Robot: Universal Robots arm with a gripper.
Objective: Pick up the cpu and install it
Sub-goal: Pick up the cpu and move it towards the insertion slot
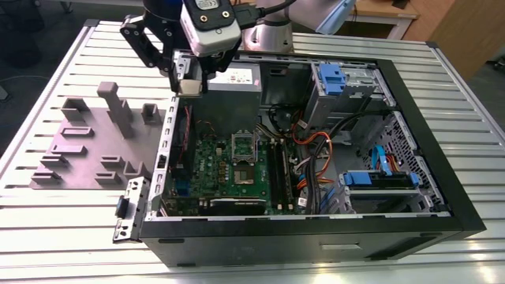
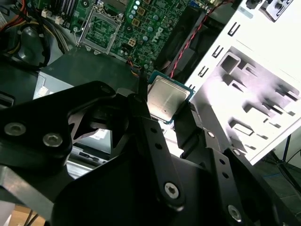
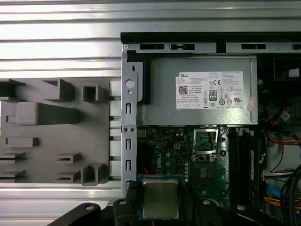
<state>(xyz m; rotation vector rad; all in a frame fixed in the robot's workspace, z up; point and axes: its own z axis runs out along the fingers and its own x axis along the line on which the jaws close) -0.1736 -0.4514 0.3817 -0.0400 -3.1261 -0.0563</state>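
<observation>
The cpu [image 2: 167,100], metal top showing, is clamped by its edges between the gripper's [image 1: 191,89] fingers. It is held in the air over the case's [image 1: 316,244] side wall at the exterior view's left, near the grey box [image 3: 160,89] with a white printed label [image 3: 211,90]. The socket [image 3: 205,170] on the motherboard [image 1: 207,160] lies well apart. A grey fixture [image 1: 87,148] lies beside the case on the table [image 1: 47,236].

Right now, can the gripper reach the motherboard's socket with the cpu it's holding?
Probably yes. The gripper holds the cpu by the case wall. The socket lies bare with its frame swung open, nothing stands over it, and the orange cables lie off to one side.
</observation>
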